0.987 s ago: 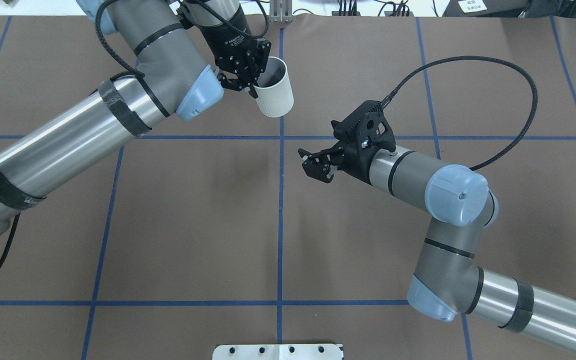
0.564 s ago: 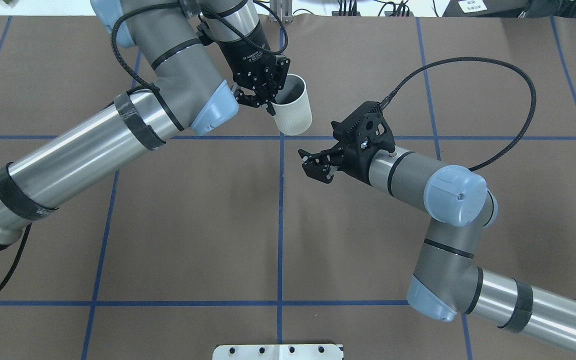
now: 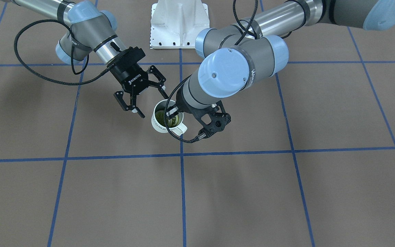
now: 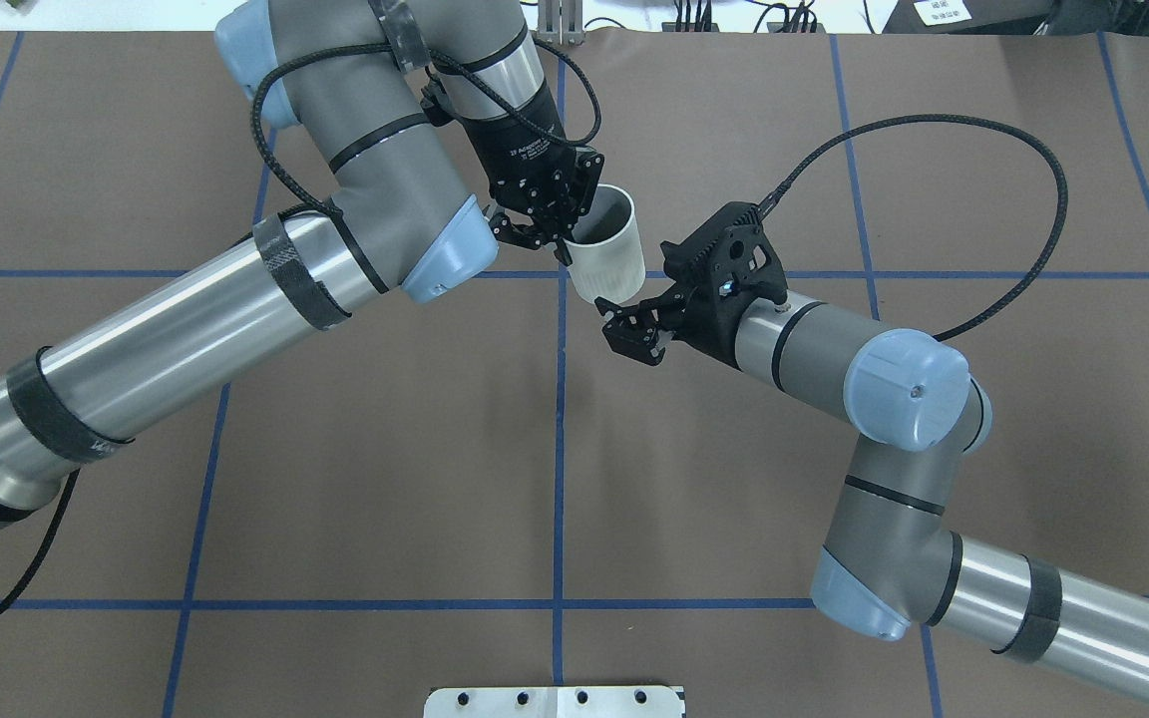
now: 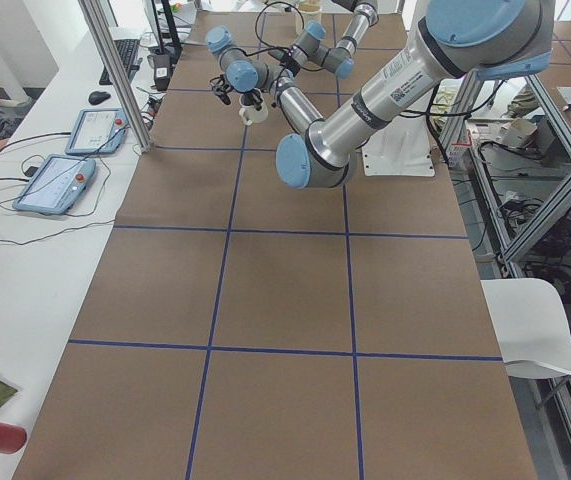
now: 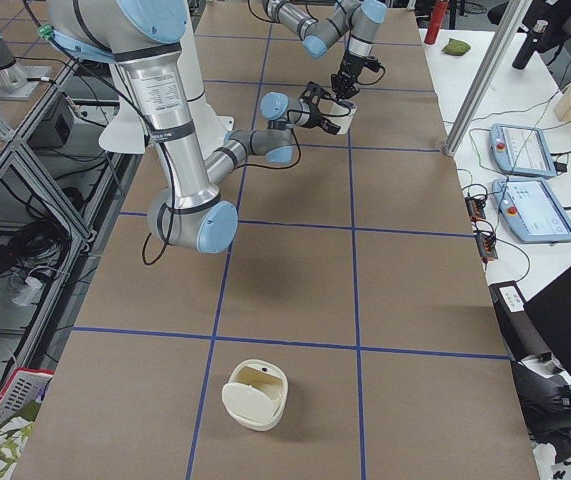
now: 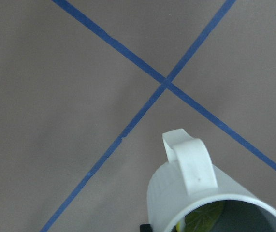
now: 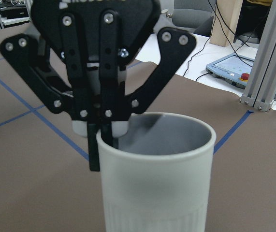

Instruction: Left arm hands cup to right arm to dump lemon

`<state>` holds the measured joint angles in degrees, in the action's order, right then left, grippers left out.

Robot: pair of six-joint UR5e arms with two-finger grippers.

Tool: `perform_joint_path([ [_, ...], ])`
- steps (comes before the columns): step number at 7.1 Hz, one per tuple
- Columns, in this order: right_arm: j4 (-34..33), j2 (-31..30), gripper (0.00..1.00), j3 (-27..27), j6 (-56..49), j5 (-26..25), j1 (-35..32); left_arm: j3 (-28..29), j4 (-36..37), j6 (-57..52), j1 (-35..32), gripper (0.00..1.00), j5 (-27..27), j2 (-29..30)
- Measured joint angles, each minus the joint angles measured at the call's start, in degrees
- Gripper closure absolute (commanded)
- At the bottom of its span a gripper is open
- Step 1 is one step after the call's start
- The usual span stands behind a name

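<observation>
The white cup (image 4: 612,261) hangs upright above the table, and my left gripper (image 4: 560,242) is shut on its rim from above. In the front-facing view the yellow-green lemon (image 3: 172,120) lies inside the cup (image 3: 159,124), whose handle points towards that camera. The left wrist view shows the handle of the cup (image 7: 192,166) and a bit of lemon (image 7: 203,218). My right gripper (image 4: 626,329) stands open just beside the cup, its fingers around nothing. In the right wrist view the cup (image 8: 157,183) fills the foreground, with the left gripper (image 8: 101,140) pinching its rim.
Blue tape lines cross the brown table (image 4: 385,449). A white base plate (image 4: 555,701) sits at the near edge. A white rounded container (image 6: 255,395) stands far off towards the table's right end. Tablets (image 6: 520,150) lie on the side bench.
My left arm has carried the cup to the right and nearer, over to the right gripper. The right arm has stayed still and open.
</observation>
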<state>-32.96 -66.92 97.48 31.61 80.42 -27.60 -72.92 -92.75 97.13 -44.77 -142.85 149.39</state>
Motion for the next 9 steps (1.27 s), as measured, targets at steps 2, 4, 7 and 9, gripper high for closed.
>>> perform_joint_path([
  [2, 0.0, 0.0, 0.02, -0.1, 0.0, 0.0, 0.0, -0.2, -0.1, 0.1, 0.5, 1.0, -0.7, 0.2],
  [4, 0.0, 0.5, 0.02, -0.5, 0.0, 0.0, 0.0, -0.6, -0.1, 0.2, 0.6, 1.0, -1.5, 0.3],
  [7, 0.0, 1.1, 0.02, -1.1, 0.0, 0.0, 0.0, -1.1, -0.1, 0.3, 0.6, 1.0, -2.5, 0.4],
  [9, 0.0, 1.1, 0.02, -1.4, 0.0, 0.0, 0.0, -1.4, 0.0, 0.3, 0.6, 1.0, -2.7, 0.5],
])
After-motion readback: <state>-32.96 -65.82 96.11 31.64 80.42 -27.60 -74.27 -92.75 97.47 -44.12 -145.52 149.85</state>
